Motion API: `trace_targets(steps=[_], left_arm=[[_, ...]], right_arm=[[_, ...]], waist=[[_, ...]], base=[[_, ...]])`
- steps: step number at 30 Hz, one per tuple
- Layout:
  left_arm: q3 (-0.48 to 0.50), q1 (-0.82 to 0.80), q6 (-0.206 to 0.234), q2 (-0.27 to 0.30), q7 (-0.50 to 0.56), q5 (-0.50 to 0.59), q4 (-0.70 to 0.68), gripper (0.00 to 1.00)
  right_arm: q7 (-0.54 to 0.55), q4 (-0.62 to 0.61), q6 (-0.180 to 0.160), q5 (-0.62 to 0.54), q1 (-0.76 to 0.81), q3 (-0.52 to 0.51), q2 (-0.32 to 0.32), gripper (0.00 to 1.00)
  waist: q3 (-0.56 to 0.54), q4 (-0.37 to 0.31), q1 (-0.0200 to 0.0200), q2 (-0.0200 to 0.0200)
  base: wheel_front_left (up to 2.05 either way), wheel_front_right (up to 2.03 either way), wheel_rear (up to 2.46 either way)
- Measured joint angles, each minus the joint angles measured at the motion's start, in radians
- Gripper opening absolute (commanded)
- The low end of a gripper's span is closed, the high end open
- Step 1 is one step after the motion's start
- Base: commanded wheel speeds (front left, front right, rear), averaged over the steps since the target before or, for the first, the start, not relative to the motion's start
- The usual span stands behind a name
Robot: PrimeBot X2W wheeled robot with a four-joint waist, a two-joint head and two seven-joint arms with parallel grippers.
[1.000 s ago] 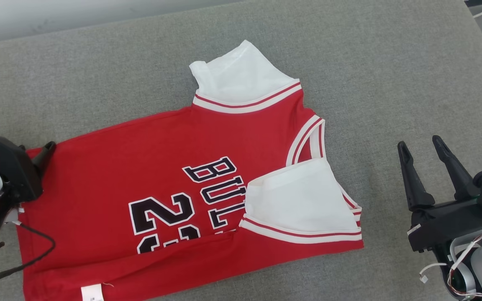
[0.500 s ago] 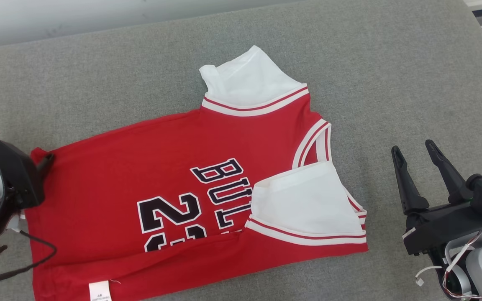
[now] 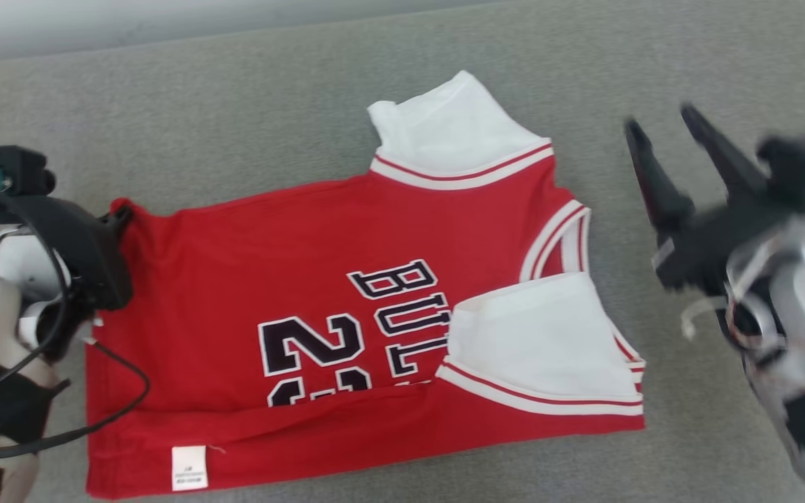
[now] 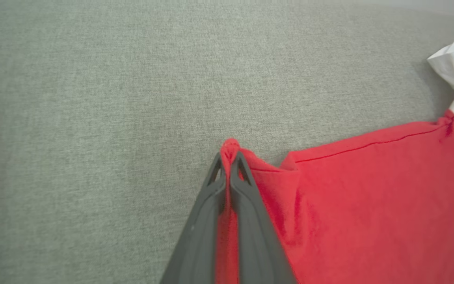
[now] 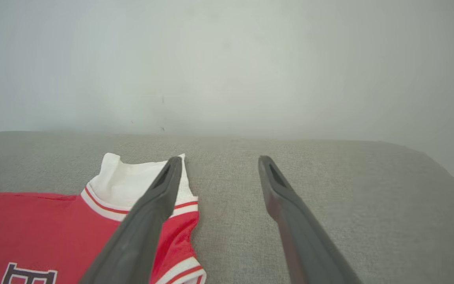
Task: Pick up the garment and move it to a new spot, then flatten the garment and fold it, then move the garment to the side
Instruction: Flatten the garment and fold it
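At the far left, the left tool (image 3: 120, 215) is clenched on 1 corner of the red jersey (image 3: 270, 279). Its 2 dark fingers are pressed together, and only a small nub of red hem pokes past the tips. That bite looks thin: a pull could let the cloth slide free, or the tool may have caught just 1 layer, so the layers would peel apart.

The jersey lies spread on the grey padded surface (image 3: 235, 105), lettering up. Its near edge is folded over in a long strip carrying a white label (image 3: 188, 467). Dragging it by 1 corner across this rough weave would likely skew the body and open that strip.

Further right, 2 white sleeve panels are in view: the upper panel (image 3: 455, 126) sits beyond the trim and the lower panel (image 3: 535, 335) lies over the chest. A lift from the left alone could flop the lower one out.

At the right, the right tool (image 3: 661, 122) hangs released and blurred beside the jersey's trimmed edge, grasping nothing. Coming down carelessly, it might snag a white panel instead of the red edge, and uneven tension would wrinkle the cloth.
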Motion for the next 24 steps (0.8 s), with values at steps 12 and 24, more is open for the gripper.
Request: trace_targets(steps=[12,24], left_arm=[[-0.026,-0.048,0.000,-0.091,-0.084,-0.001,-0.018,0.00],[-0.056,-0.097,-0.001,-0.156,-0.128,-0.002,-0.003,0.00]], right_arm=[[0.276,0.421,0.048,-0.021,-0.449,0.120,0.064,1.00],[0.382,0.668,0.060,-0.036,-0.614,0.131,0.073,1.00]], waist=[[0.045,0.124,0.0001,0.0000],[0.106,0.223,0.0001,0.0000]], base=[[0.00,0.00,0.00],[0.00,0.00,0.00]])
